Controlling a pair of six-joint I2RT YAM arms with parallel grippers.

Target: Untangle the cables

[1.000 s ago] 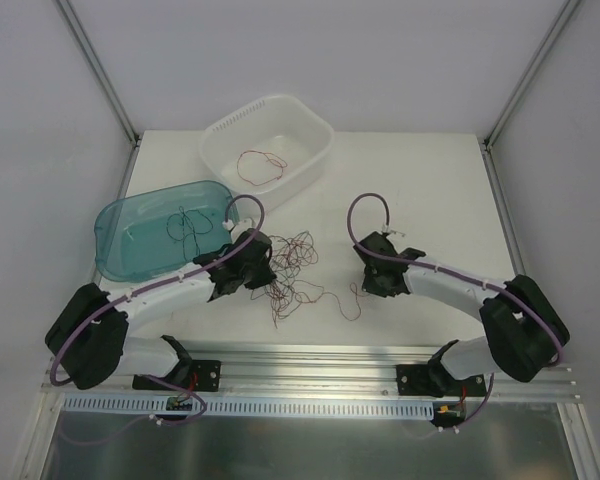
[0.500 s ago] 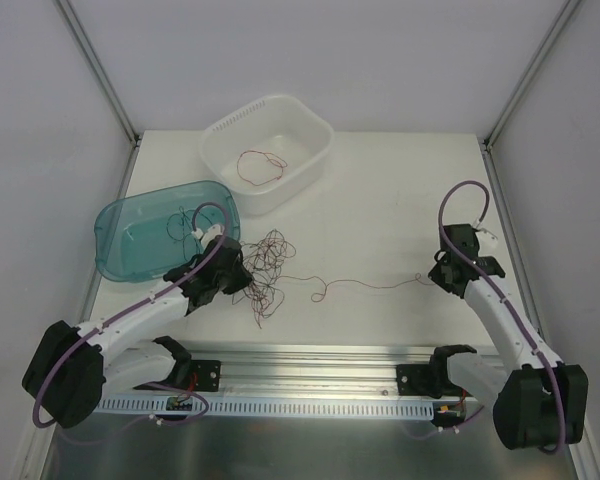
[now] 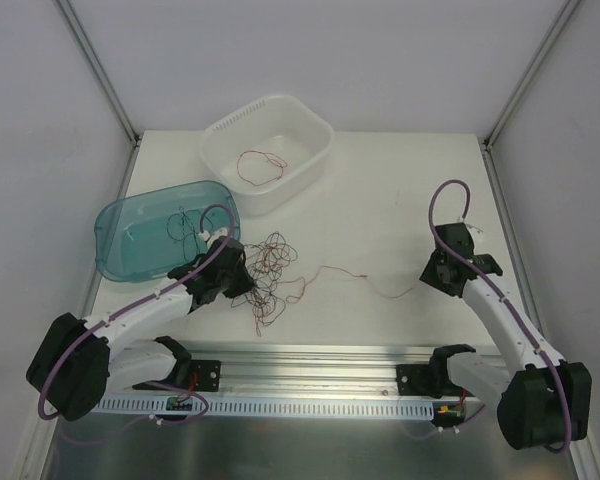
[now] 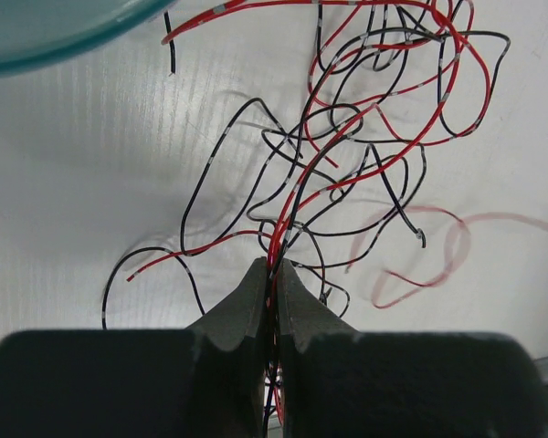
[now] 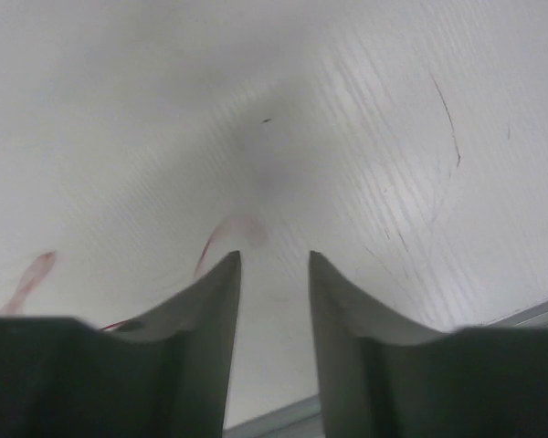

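Note:
A clump of thin red and black cables [image 3: 270, 268] lies on the white table just right of my left gripper [image 3: 238, 282]. In the left wrist view the gripper [image 4: 274, 274] is shut on several red and black strands of the clump [image 4: 365, 119]. One loose red cable [image 3: 365, 281] lies stretched between the clump and my right gripper [image 3: 438, 280]. My right gripper [image 5: 274, 265] is open and empty, and a blurred red strand [image 5: 217, 239] lies just left of its left finger.
A teal tub [image 3: 115, 235] at the left holds dark strands. A white basket [image 3: 315, 135] at the back holds a red cable [image 3: 260, 163]. A metal rail [image 3: 310, 365] runs along the table's near edge.
The right gripper has let go of the red cable, which has slackened and drawn back toward the middle. The right arm moved right, then slightly left. The left gripper stays shut on the clump.

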